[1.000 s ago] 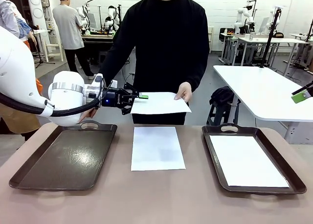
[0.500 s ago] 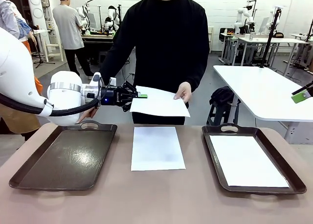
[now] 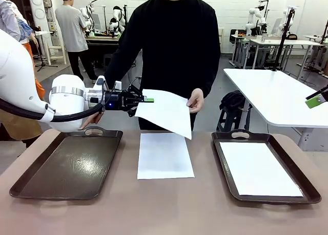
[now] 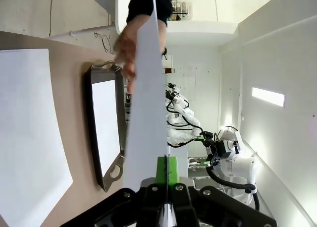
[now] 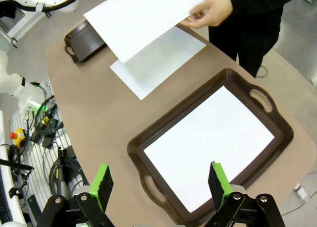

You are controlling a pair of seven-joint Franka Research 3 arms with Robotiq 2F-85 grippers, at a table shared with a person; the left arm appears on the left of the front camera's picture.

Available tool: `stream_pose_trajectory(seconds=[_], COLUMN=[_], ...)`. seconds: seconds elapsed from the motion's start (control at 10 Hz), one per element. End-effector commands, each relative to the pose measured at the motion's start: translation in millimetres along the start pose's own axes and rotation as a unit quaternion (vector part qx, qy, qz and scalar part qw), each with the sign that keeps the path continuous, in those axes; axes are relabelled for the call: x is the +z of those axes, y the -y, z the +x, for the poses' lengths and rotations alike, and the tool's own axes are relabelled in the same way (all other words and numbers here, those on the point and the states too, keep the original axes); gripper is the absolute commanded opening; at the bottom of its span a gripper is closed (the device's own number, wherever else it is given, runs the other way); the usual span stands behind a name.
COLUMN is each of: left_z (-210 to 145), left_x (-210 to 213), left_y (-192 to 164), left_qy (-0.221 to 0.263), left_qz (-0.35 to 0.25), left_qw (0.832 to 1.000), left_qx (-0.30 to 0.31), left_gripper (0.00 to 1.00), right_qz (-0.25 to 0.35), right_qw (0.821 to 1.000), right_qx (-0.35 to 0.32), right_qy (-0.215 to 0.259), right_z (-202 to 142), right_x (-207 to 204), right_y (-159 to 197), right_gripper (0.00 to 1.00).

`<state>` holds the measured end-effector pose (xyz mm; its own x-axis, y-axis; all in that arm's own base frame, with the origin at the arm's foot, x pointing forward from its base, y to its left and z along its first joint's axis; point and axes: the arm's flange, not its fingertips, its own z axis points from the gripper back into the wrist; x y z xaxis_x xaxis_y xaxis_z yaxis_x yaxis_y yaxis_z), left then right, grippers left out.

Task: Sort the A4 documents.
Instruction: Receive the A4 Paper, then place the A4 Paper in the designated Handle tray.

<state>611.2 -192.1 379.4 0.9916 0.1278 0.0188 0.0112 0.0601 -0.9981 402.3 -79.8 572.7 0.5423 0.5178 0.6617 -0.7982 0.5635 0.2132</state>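
My left pincer (image 3: 146, 100) pinches the sheet (image 3: 166, 112) by its left edge, above the table's (image 3: 164, 207) far edge; a person's hand (image 3: 195, 100) holds its right.

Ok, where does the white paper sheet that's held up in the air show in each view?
Front view: the white paper sheet hangs mid-picture, between the left gripper and the person's hand.
Left wrist view: the sheet rises nearly edge-on up the centre.
Right wrist view: the sheet lies at the top, left of centre.
Shared landmark: the dark brown handled tray carrying a second sheet.
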Motion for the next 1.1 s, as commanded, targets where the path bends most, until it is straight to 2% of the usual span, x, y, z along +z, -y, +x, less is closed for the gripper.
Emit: stream_pose_trajectory(seconds=[0.0, 0.9, 1.0], left_z=[0.7, 0.6, -8.2], left_x=[-0.6, 0.5, 7.7], left_y=[-0.8, -0.9, 2.2], left_qy=[0.007, 0.003, 0.011], left_qz=[0.004, 0.002, 0.089], left_qw=[1.000, 1.000, 0.994], left_qx=[0.000, 0.000, -0.057], left_gripper=[0.00, 0.01, 0.01], right_qz=[-0.001, -0.001, -0.001], right_qw=[1.000, 1.000, 1.000], right_qx=[0.000, 0.000, 0.000], right_qy=[0.000, 0.000, 0.000], right_z=[-0.1, -0.1, -0.1], right_x=[-1.0, -1.0, -1.0], right_y=[0.4, 0.4, 0.4], right_gripper=[1.00, 1.00, 1.00])
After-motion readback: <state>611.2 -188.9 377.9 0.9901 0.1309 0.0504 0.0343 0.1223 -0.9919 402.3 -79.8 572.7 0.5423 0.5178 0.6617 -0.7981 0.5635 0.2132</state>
